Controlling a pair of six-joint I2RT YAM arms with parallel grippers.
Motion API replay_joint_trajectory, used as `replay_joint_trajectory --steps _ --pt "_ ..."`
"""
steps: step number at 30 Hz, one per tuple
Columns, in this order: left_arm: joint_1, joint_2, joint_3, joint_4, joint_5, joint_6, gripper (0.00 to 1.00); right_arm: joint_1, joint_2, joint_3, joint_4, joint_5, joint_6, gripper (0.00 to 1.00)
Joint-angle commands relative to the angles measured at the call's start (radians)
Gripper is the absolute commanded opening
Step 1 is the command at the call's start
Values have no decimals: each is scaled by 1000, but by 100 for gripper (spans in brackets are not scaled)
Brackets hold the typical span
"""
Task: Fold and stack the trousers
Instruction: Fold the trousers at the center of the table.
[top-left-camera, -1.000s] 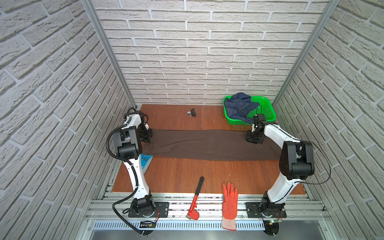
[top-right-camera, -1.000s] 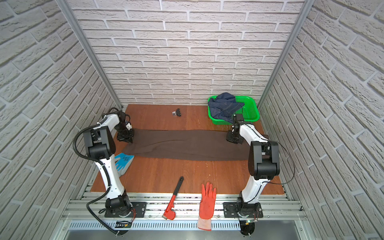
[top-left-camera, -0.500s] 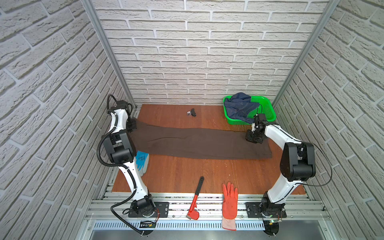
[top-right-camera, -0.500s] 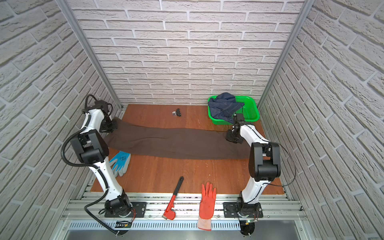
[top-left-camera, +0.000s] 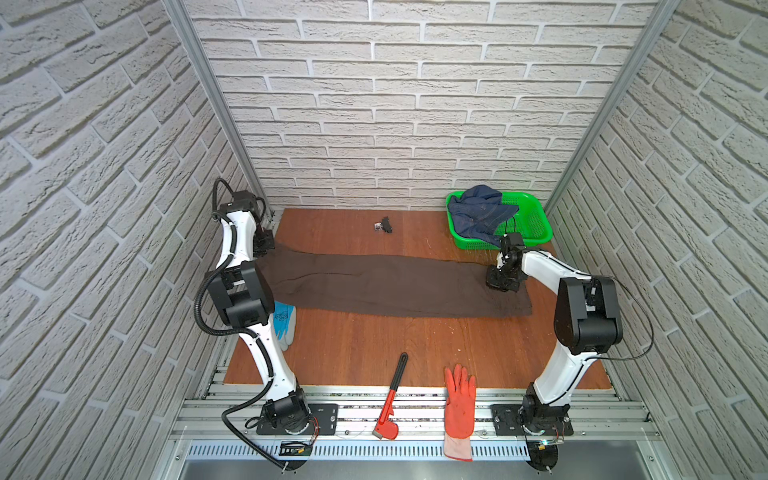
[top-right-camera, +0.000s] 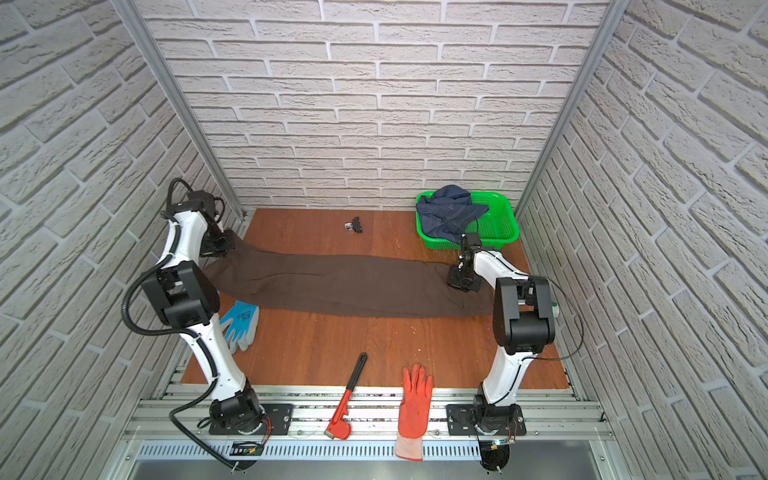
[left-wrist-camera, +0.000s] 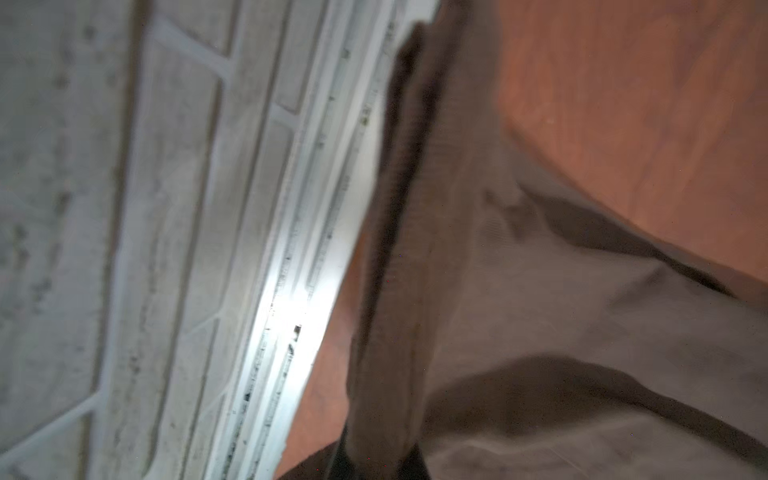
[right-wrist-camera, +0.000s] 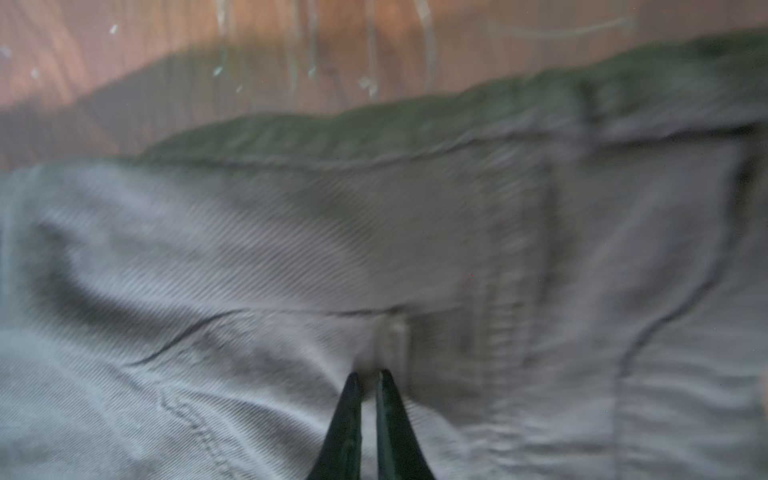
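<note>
Long dark brown thin-fabric trousers (top-left-camera: 395, 286) are lying stretched across the wooden bench (top-left-camera: 374, 353). The left gripper (top-right-camera: 220, 247) is clamping their lifted left end. The right gripper (right-wrist-camera: 369, 380) is seemingly empty over the fabric near the right end, though the view is blurry.

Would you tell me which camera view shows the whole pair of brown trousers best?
A top view: the trousers lie at full length in both top views. The left wrist view shows only a blurred, lifted edge; the right wrist view shows only a blurred close-up of fabric and seams.
</note>
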Motion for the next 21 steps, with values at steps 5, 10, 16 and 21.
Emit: replay_joint_trajectory --steps 5,10,16,21 --pt "-231 -155 -94 -39 142 -125 0 74 -1 -10 25 -26 26 11" --pt "-424 -185 -156 49 143 -259 0 84 -14 -9 26 -34 29 11" --pt "-633 -92 -205 210 107 -408 0 84 -45 -15 17 -38 24 11" --pt "-729 47 -136 254 86 -441 0 84 -70 -15 3 -37 14 11"
